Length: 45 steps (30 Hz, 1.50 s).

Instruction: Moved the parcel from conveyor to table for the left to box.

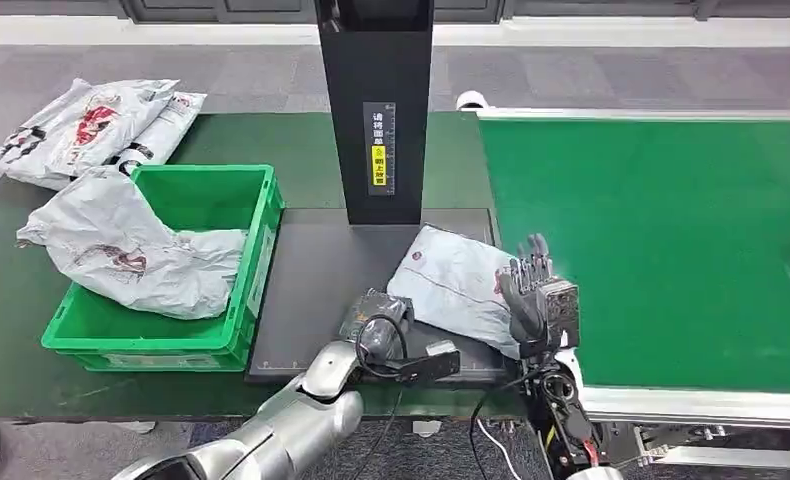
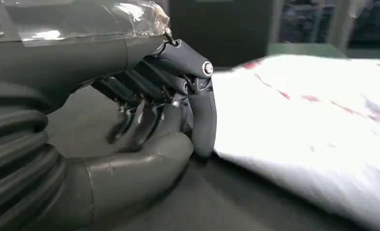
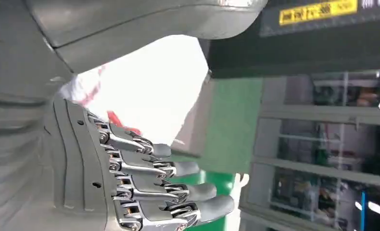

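You have the green conveyor [image 1: 671, 240] filling the right side of the scene, with nothing of the task left on it that you need; a pale edge at its far right rim is too cut off to name. To its left lies the dark table [image 1: 311, 290], a flat black plate set below the black upright post [image 1: 376, 100], and that plate is where the hand-over is meant to happen.

Further left sits the green box [image 1: 231, 270], with a crumpled bag [image 1: 131, 250] draped over its left wall and into it, and more bags [image 1: 86, 125] piled on the far left. That is the destination, so the left arm is on the right side for the job.

The parcel [image 1: 456, 285], grey-white with red print, lies flat on the table's right part, between your two hands, near the conveyor's edge. I judge the transfer off the belt as done.

Your right hand [image 1: 533, 300] stands just beside the parcel's right edge, fingers straight and spread, holding nothing; it looks released.

Your left hand [image 1: 381, 325] is at the parcel's near-left edge. In the wrist view its fingers [image 2: 202, 110] curl inward with a tip against the parcel's edge, but no grip on it shows.
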{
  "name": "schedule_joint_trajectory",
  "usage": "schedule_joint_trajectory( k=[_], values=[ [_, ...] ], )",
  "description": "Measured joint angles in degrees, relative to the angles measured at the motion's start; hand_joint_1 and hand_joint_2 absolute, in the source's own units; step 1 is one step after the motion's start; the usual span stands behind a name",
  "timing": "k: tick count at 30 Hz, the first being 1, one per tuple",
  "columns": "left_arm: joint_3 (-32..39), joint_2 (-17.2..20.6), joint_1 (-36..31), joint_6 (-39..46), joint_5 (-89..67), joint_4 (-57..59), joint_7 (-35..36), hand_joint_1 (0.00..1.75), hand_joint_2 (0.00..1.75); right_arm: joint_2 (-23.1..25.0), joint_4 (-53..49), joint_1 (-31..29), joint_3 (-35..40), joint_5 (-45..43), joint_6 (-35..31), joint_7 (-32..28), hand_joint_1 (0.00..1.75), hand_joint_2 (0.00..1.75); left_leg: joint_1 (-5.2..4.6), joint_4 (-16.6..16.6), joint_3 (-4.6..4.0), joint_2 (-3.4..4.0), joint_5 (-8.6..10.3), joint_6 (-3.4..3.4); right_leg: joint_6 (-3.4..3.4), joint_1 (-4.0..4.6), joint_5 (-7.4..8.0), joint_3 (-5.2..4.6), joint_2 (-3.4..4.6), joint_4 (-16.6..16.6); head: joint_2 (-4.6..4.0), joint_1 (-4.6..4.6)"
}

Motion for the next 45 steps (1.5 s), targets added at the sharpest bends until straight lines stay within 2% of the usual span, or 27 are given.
schedule_joint_trajectory(
  k=[7, 15, 21, 24, 25, 28, 31, 33, 36, 39, 42, 45],
  values=[
    [1.68, 0.07, 0.01, 1.61, 0.67, -0.02, -0.15, 1.75, 1.75, 0.63, -2.62, 1.56, 0.02, 0.85, 0.39, 0.81, 0.00, 1.75, 0.00, 0.00, -0.14, 0.00, 0.00, 0.01, 0.00, 0.00, 0.00, -0.13, 0.00, 0.00, 0.02, 0.00],
    [9.22, 1.00, -1.26, 9.81, 0.79, -0.85, 0.92, 1.75, 1.75, 1.60, -4.11, 2.19, 0.02, 2.47, 1.29, 1.70, 0.00, 1.75, 0.01, 0.00, -0.13, 0.01, 0.03, -0.03, -0.01, 0.01, 0.00, -0.16, 0.01, 0.01, 0.02, 0.00],
    [22.70, 1.92, -1.66, 11.02, -3.47, -7.57, -4.70, 1.75, 1.75, 1.86, -7.61, 4.24, -0.55, 3.17, 1.29, 2.87, 0.00, 1.75, 0.02, 0.00, -0.15, 0.06, 0.02, -0.04, -0.01, 0.01, 0.00, -0.20, 0.06, 0.03, 0.00, 0.00],
    [29.84, 1.99, -1.83, 11.06, -11.55, -9.95, -2.66, 1.75, 1.75, 1.92, -8.53, 4.68, -1.01, 3.37, 1.68, 2.95, 0.00, 1.75, 0.02, 0.00, -0.16, 0.03, 0.02, -0.04, -0.01, 0.01, 0.00, -0.20, 0.04, 0.02, 0.02, 0.00],
    [31.71, 1.99, -1.91, 11.06, -13.04, -10.25, -1.60, 0.00, 1.75, 1.97, -8.72, 4.76, -1.11, 3.43, 1.77, 2.95, 0.00, 1.75, 0.02, 0.00, -0.16, 0.05, 0.02, -0.04, -0.01, 0.01, 0.00, -0.21, 0.05, 0.02, 0.02, 0.00],
    [36.10, 2.29, -2.06, 11.06, -15.67, -10.47, 0.20, 0.00, 1.75, 2.06, -9.23, 4.93, -1.42, 4.02, 1.84, 3.06, 0.00, 1.75, 0.02, 0.00, -0.16, 0.05, 0.03, -0.03, -0.01, 0.01, 0.00, -0.21, 0.05, 0.02, 0.00, 0.00],
    [39.68, 2.38, -2.05, 11.06, -14.18, -10.40, -2.19, 0.00, 1.75, 2.10, -9.40, 4.93, -1.57, 4.13, 1.79, 3.50, 0.00, 1.75, 0.02, 0.00, -0.16, 0.04, 0.03, -0.04, -0.01, 0.01, 0.00, -0.21, 0.05, 0.02, 0.02, 0.00],
    [42.15, 2.18, -2.03, 11.06, -11.23, -10.43, -6.70, 0.00, 1.75, 2.25, -9.40, 4.92, -2.03, 3.69, 1.81, 4.26, 0.00, 1.75, 0.02, 0.00, -0.16, 0.05, 0.03, -0.04, -0.01, 0.01, 0.00, -0.22, 0.05, 0.02, 0.02, 0.00],
    [46.53, 1.09, -2.28, 9.61, -0.80, -9.25, -17.91, 0.00, 1.75, 2.38, -8.79, 4.56, -2.99, 3.32, 2.55, 6.16, 0.00, 1.75, 0.01, 0.00, -0.18, 0.03, 0.03, -0.03, -0.01, 0.01, 0.00, -0.21, 0.04, 0.02, 0.02, 0.00],
    [51.40, 0.15, -3.33, 0.00, 17.50, -7.43, -31.92, 0.00, 1.75, 2.21, -3.56, 1.89, -3.80, 5.83, 4.15, 8.96, 0.00, 1.75, 0.01, 0.01, -0.18, 0.12, 0.03, -0.03, 0.00, 0.01, 0.02, -0.24, 0.08, 0.01, 0.02, 0.00],
    [52.50, -0.46, -3.89, -6.84, 29.36, -6.71, -36.70, 0.00, 1.75, 1.92, 3.35, -1.20, -3.85, 8.66, 3.50, 8.81, 0.00, 1.75, 0.01, 0.01, -0.18, 0.11, 0.03, -0.03, -0.01, 0.01, 0.05, -0.24, 0.08, 0.01, 0.02, 0.00],
    [52.48, -0.68, -4.00, -8.04, 32.34, -6.34, -37.14, 0.00, 1.75, 1.75, 8.84, -3.79, -3.87, 9.53, 3.08, 8.20, 0.00, 1.75, 0.02, 0.01, -0.16, 0.14, 0.04, -0.04, -0.04, 0.02, 0.07, -0.24, 0.10, 0.01, 0.02, 0.00]
  ],
)
